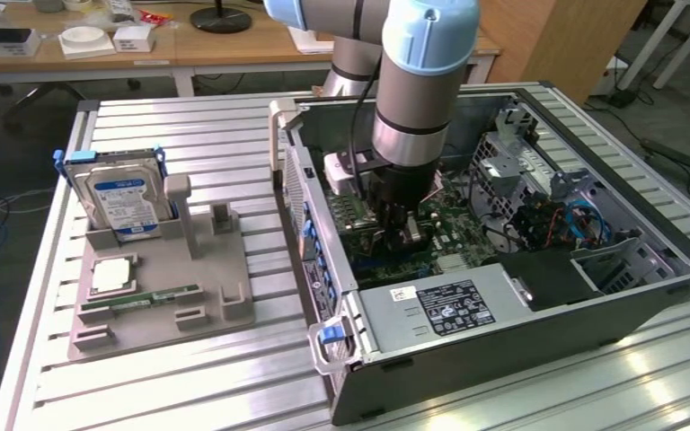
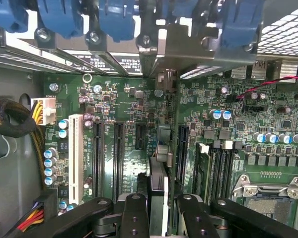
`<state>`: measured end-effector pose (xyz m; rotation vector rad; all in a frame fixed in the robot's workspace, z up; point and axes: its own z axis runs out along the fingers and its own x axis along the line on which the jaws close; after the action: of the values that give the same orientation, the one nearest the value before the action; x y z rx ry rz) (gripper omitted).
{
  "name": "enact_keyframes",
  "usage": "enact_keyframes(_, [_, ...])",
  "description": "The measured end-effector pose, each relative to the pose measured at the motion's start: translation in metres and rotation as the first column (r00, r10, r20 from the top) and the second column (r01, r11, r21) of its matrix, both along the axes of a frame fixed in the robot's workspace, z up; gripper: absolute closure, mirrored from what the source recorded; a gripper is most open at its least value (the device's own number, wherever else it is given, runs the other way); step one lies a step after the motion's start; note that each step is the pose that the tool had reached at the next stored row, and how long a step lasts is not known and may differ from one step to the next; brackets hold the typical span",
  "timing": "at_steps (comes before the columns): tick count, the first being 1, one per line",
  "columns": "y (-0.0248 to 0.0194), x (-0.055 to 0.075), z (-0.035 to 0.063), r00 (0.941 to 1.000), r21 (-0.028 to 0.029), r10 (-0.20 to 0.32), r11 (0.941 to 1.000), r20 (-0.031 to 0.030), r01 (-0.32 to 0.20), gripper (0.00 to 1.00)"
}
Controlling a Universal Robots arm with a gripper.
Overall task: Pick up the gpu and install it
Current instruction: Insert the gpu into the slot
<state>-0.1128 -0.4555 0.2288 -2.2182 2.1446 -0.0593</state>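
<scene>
The gpu (image 2: 158, 171), seen edge-on and clamped in the gripper (image 2: 158, 208), hangs inside the computer case (image 1: 632, 310) just above the motherboard (image 2: 124, 99), so pickup looks done and seating in 1 slot remains.

A ribbed aluminium table (image 1: 177, 386) takes up most of the exterior view. Behind it stands a long wooden desk (image 1: 201, 45) carrying small white boxes (image 1: 87, 40) and a black round lamp base (image 1: 220, 18). A tall wooden panel (image 1: 561, 40) rises on the exterior view's right, and the floor (image 1: 10, 153) is grey.
</scene>
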Motion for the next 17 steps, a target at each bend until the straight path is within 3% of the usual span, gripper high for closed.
enact_keyframes(17, [0.0001, 0.0001, -0.0045, 1.0, 0.0, 0.0, 1.0, 0.001, 0.0, 0.73])
